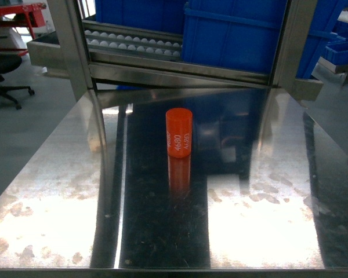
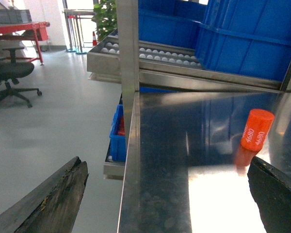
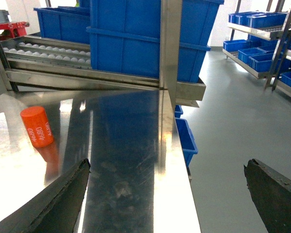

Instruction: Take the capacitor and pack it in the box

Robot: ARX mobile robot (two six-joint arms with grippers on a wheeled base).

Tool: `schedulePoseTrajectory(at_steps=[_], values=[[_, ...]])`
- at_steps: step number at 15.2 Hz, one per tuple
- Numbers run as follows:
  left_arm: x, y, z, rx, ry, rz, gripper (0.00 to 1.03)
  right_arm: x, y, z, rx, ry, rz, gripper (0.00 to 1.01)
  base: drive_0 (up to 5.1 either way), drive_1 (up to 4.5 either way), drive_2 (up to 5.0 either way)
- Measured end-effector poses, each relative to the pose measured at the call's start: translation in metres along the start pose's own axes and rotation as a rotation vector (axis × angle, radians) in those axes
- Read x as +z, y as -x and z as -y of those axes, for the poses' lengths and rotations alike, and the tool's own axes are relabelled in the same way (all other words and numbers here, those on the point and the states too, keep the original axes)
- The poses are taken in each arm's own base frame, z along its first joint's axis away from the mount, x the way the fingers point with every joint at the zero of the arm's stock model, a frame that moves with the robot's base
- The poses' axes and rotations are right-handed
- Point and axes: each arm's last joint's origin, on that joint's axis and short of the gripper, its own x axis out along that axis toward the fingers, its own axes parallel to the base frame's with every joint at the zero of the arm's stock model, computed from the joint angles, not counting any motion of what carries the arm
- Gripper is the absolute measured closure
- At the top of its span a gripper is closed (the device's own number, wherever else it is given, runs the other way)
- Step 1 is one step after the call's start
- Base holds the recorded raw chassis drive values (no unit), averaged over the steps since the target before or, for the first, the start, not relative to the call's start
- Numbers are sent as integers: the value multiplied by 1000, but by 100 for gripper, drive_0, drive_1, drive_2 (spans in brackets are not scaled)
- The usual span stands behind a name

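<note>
The capacitor [image 1: 178, 132] stands upright near the middle of the shiny metal counter [image 1: 261, 208]. It is a small orange tube with white numbers on its side. Nothing touches it.

The left gripper [image 2: 167, 194] hangs over the left edge of the counter, and its jaws are wide apart. The right gripper [image 3: 167, 194] hangs over the right edge, and its jaws are wide apart too. Both are empty and well away from the capacitor. Neither shows in the head view.

The box is not in any of the pictures, so I cannot tell where the capacitor should go. Big blue bins [image 1: 232, 35] sit behind the counter on a roller rack [image 1: 133, 43], but they are not the box.

The pick has not started yet. A few things could go wrong. The capacitor is round and stands on a small end, so a bump from one jaw could tip it over. Then it could roll on the smooth counter, maybe off the edge. The counter is like a mirror and shows an orange copy under the capacitor. Aiming at that copy would put the jaws too low.
</note>
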Motion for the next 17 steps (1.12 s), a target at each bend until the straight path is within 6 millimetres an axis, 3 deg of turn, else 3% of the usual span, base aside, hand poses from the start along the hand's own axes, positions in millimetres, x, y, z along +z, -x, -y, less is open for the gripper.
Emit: schedulePoseTrajectory(at_steps=[14, 17], values=[[-2, 0, 0, 32, 13, -20, 5, 0, 0, 0, 0, 0, 0, 3, 0, 0, 0], [3, -30, 8, 133, 97, -7, 5, 0, 0, 0, 0, 0, 1, 3, 0, 0, 0]])
